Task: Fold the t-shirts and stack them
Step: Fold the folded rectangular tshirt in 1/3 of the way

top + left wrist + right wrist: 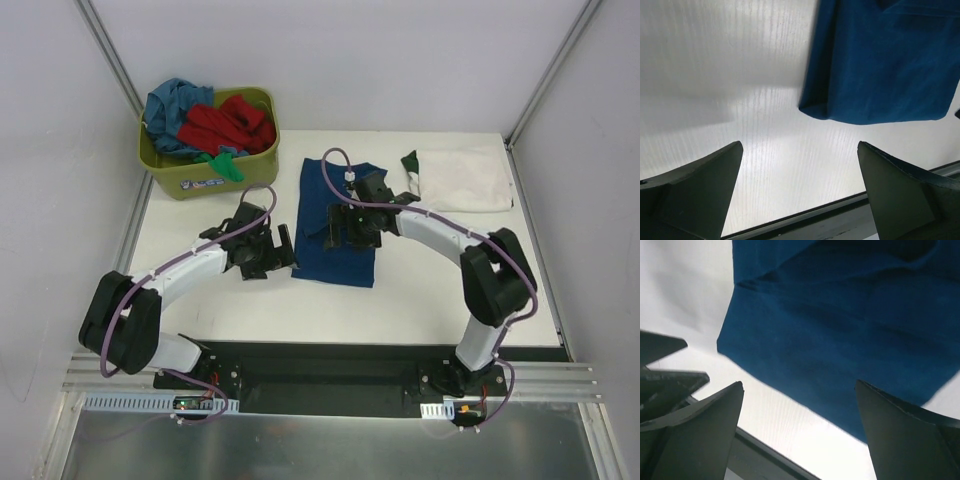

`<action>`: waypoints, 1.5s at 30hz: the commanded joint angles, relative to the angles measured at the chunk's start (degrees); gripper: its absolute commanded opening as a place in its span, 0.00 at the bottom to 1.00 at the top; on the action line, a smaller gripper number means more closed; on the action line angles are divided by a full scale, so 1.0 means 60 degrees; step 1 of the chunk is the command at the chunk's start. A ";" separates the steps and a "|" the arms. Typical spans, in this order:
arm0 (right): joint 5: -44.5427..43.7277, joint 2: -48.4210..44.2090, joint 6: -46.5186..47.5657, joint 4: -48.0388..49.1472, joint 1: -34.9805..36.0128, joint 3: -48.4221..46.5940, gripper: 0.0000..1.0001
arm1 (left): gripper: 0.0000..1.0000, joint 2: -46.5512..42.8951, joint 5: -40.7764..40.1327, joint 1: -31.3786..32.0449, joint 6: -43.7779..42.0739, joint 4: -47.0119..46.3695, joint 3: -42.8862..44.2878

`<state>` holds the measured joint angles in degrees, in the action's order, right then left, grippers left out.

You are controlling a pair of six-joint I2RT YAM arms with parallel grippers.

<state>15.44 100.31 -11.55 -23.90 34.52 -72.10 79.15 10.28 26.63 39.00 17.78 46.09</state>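
A dark navy blue t-shirt lies folded into a long rectangle on the middle of the white table. My left gripper hovers just left of its near corner, open and holding nothing. In the left wrist view the navy t-shirt lies ahead and to the right of the left gripper. My right gripper hangs open over the shirt's middle. The right wrist view has the navy cloth beyond the spread right gripper. A folded white t-shirt lies on a dark green one at the back right.
An olive-green tub stands at the back left, holding red, teal and green t-shirts. The table's near edge and a black rail lie nearer my arms' bases than both grippers. The left gripper's fingers show in the right wrist view.
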 commanded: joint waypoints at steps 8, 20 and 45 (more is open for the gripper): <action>-0.1019 0.1723 -0.0594 0.1111 0.0047 -0.1357 0.97 | 0.85 0.1657 0.0937 0.0029 0.1307 -0.2377 0.0331; -0.1562 0.3598 -0.0580 0.1639 -0.0904 -0.3627 0.97 | 0.24 0.2599 0.0805 0.0029 0.1307 -0.2392 -0.0077; -0.1927 -0.2536 -0.1311 0.2021 -0.0978 0.3236 0.97 | 0.19 0.2482 0.0850 0.0498 0.1497 -0.2392 -0.0415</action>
<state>7.75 94.11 -16.12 -12.82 28.84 -58.59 94.06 16.08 28.84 48.12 0.12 44.99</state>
